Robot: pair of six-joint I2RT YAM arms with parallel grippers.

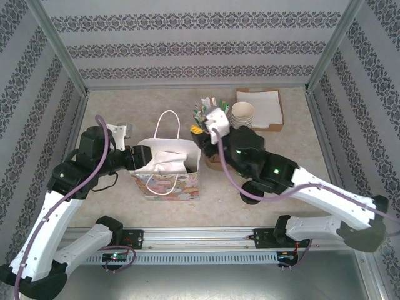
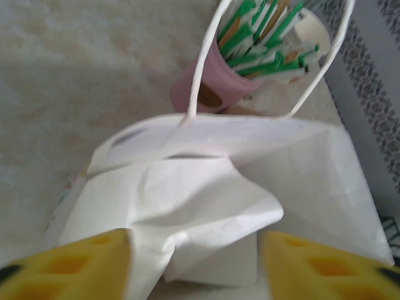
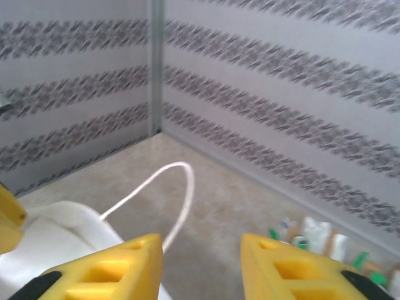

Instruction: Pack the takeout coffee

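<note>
The takeout coffee is hidden from me. A white paper bag (image 1: pixel 167 167) with cord handles stands open at mid-table. My left gripper (image 1: pixel 142 157) is at its left wall. In the left wrist view that gripper (image 2: pixel 197 269) is open, its yellow fingers (image 2: pixel 69 265) standing either side of the bag's crumpled white wall (image 2: pixel 187 200). My right gripper (image 1: pixel 199 134) hovers at the bag's far right corner. In its wrist view the right gripper (image 3: pixel 200 269) is open with nothing between the fingers, a handle loop (image 3: pixel 181 187) just beyond them.
A pink cup of green and white packets (image 1: pixel 206 106) (image 2: pixel 212 87) stands behind the bag. A stack of lidless cream cups (image 1: pixel 242 114) and a napkin tray (image 1: pixel 262 106) sit at back right. A round black lid (image 1: pixel 252 191) shows under my right forearm. Patterned walls enclose the table.
</note>
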